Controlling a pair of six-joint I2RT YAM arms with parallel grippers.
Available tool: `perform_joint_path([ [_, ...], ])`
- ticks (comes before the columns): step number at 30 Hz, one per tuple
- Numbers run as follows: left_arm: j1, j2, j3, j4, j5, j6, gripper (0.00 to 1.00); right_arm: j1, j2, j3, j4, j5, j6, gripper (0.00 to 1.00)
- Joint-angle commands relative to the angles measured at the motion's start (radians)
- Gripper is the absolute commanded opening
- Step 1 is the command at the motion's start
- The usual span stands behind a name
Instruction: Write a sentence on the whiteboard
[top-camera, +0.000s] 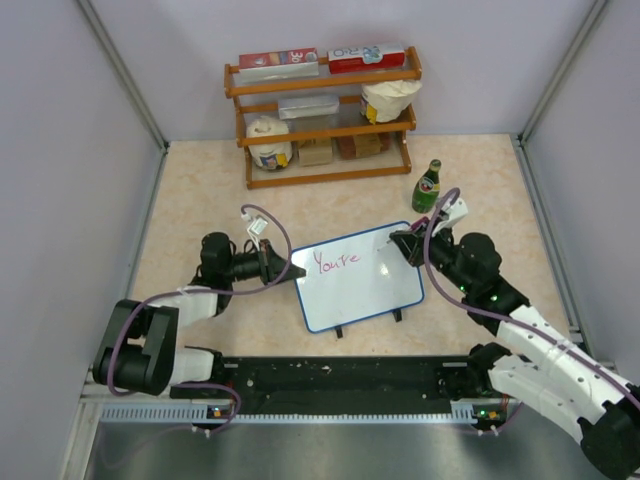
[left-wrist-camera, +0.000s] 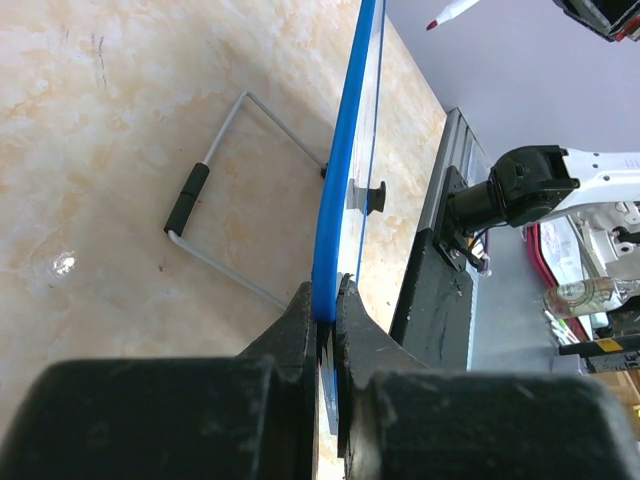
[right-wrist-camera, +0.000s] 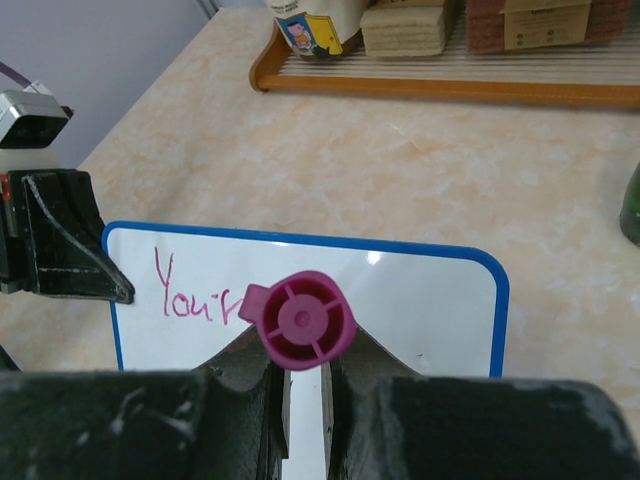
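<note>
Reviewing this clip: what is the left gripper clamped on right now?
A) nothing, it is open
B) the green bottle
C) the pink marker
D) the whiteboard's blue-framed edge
D: the left wrist view shows the left gripper shut on the blue frame of the whiteboard; the marker sits in the right gripper.

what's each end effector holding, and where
Left end effector: the whiteboard, by its blue frame edge. Right end effector: a pink marker, by its barrel.
</note>
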Motion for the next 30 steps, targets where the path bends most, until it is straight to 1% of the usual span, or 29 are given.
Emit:
perform_joint_path([
  [1,-0.003,-0.022,-0.04,0.054,-0.057,0.107,0.0,0.04,-0.019,-0.017,0.007,0.063,-0.045,0.0],
  [8,-0.003,-0.071,-0.073,0.105,-0.046,0.1,0.0,0.044,-0.042,-0.034,-0.002,0.082,-0.039,0.0],
  [20,-0.003,-0.059,-0.083,0.155,-0.021,0.074,0.0,0.048,-0.053,-0.034,-0.005,0.071,-0.04,0.0],
  [30,-0.003,-0.062,-0.084,0.161,-0.018,0.072,0.0,0.06,0.013,-0.013,0.048,0.077,-0.065,0.0],
])
